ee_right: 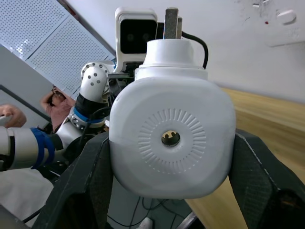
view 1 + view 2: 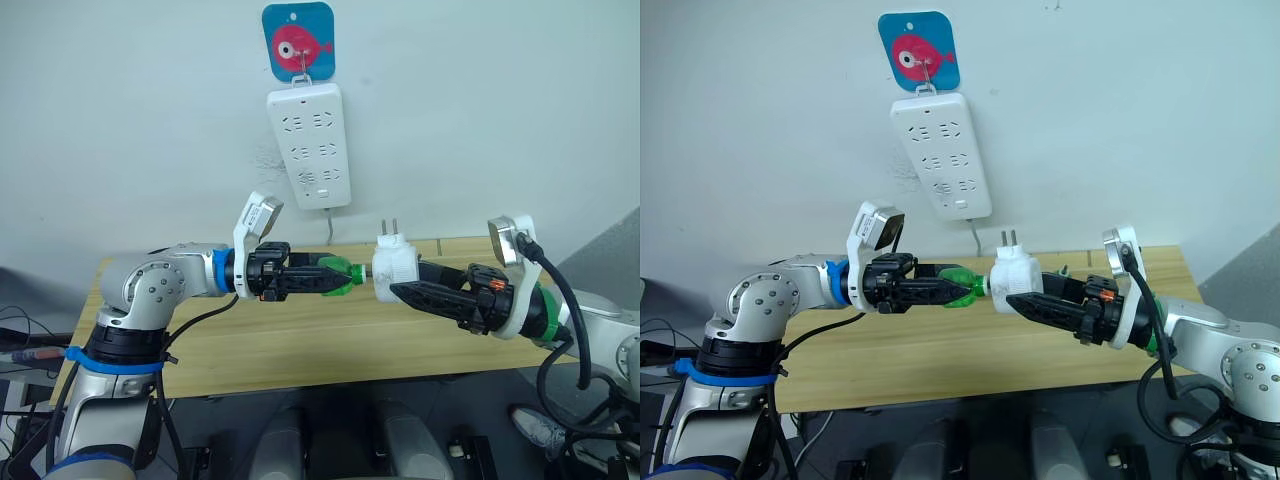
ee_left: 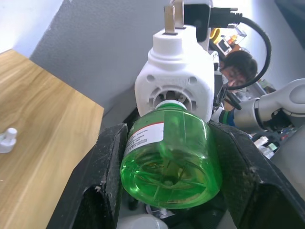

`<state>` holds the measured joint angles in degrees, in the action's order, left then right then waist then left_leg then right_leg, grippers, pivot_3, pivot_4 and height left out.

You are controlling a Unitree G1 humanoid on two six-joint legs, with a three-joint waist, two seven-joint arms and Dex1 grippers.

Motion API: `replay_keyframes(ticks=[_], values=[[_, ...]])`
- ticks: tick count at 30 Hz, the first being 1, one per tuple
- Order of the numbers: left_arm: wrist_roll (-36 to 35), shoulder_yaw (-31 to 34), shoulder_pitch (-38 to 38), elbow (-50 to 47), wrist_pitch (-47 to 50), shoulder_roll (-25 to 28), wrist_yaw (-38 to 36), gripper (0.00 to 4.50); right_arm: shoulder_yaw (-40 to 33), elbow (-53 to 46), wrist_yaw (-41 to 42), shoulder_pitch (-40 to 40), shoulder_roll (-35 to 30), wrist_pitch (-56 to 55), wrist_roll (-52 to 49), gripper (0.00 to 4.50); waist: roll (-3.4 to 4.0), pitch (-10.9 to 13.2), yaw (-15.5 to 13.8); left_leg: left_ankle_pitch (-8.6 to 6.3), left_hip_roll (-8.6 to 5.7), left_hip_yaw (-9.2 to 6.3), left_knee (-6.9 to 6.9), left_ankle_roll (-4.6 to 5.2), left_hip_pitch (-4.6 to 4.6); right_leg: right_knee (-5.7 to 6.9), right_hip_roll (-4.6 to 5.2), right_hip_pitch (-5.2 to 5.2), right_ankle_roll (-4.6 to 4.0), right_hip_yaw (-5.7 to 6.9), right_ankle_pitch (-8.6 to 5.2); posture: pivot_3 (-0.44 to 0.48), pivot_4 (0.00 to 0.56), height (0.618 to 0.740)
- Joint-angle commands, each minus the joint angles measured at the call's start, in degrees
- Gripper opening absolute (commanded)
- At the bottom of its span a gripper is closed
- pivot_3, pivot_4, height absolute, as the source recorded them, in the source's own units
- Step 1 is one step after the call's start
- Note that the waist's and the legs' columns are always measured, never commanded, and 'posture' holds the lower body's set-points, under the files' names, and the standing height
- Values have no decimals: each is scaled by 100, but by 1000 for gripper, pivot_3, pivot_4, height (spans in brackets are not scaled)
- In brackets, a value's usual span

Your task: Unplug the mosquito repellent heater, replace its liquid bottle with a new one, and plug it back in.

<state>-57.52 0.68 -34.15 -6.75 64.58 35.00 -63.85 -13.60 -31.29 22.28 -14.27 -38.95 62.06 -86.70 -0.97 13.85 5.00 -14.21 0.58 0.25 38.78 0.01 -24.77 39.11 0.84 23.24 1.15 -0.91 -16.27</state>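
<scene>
Jaws clamped — our right gripper (image 2: 405, 290) holds the rounded white plastic heater (image 2: 395, 265), left gripper (image 2: 325, 275) the slick green liquid bottle (image 2: 343, 274) — light, twist gently.

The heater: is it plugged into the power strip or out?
Out. The heater is held in the right tool, prongs bare, away from the power strip.

White pwr strip (image 2: 311, 146) hangs on wall above wooden table (image 2: 300, 340).

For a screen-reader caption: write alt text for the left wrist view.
A green bottle, clamped between the left gripper's black jaws, sits with its neck just outside a white heater whose plug prongs point up. A wooden table lies beside them.
</scene>
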Motion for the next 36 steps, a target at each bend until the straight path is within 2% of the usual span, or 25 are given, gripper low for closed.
replay_keyframes(ticks=[1,7,14,19,27,36], values=[[-155,156,-75,-166,20,130,-133,2351,-45,-108,5,40,-124,-188,-242,2960,0,0,0,0,0,0,0,0,0,0,0,0,0,0,0,-185,211,740],[-66,-43,49,-314,-76,168,-243,2351,94,-142,-56,4,-170,-317,-382,2960,0,0,-1,0,0,0,0,0,0,-1,0,0,0,0,0,-186,211,740],[-107,30,6,-264,-112,-90,-20,2351,252,-260,-173,20,-241,-431,-508,2960,0,0,-2,0,-1,0,2,0,0,0,1,0,0,0,0,-192,216,740],[-199,-46,49,-412,-13,15,-221,2351,339,-245,-228,13,-254,-501,-488,2960,0,0,-2,0,0,0,1,0,0,0,0,0,0,0,0,-192,215,740],[134,-137,44,-283,-296,8,-219,2344,435,-364,-53,-13,-488,-455,-852,2960,0,0,-6,0,-1,0,3,0,0,0,1,-1,0,1,0,-191,215,740],[369,-328,130,-424,-499,83,-473,2344,552,-406,-96,-71,-522,-596,-779,2960,0,0,-4,0,0,0,3,0,0,0,0,-1,0,0,0,-191,219,740]])
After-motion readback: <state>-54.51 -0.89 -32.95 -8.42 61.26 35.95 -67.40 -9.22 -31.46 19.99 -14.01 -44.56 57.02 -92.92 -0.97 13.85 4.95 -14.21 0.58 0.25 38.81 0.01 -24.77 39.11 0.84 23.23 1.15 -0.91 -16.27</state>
